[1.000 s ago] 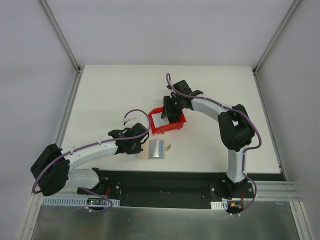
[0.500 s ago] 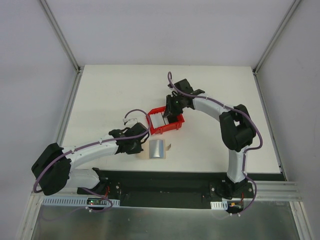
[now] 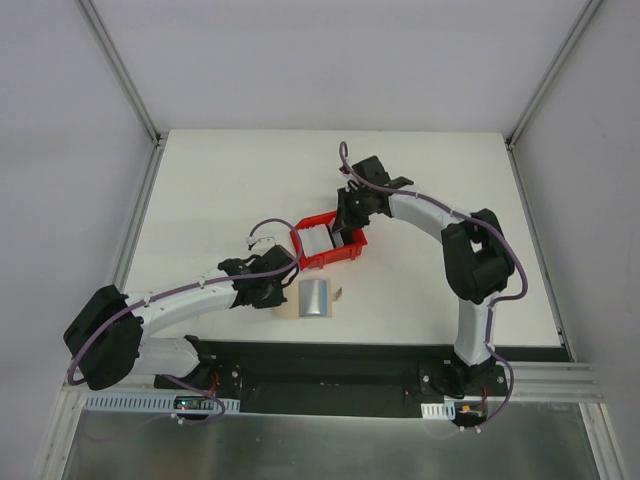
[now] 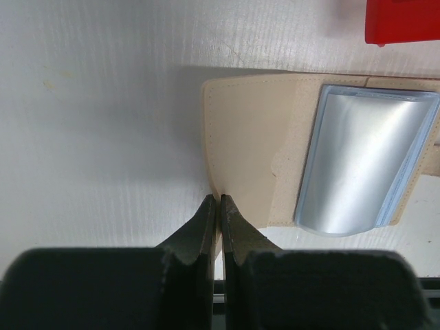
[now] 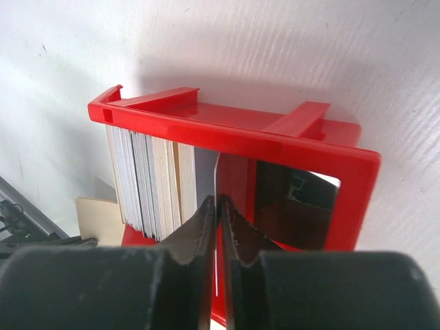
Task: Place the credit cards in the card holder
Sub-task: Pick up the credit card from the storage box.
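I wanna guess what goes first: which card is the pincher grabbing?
The end card, next to the divider of the red bin: the right gripper pinches its edge; the other cards stand inside.

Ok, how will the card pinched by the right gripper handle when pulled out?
Probably stiff but springy: the card looks thin, pinched edge-on by the right gripper. Likely light and slick, so it may slip. The red bin looks light plastic and may drag along, since the stack sits packed inside it.
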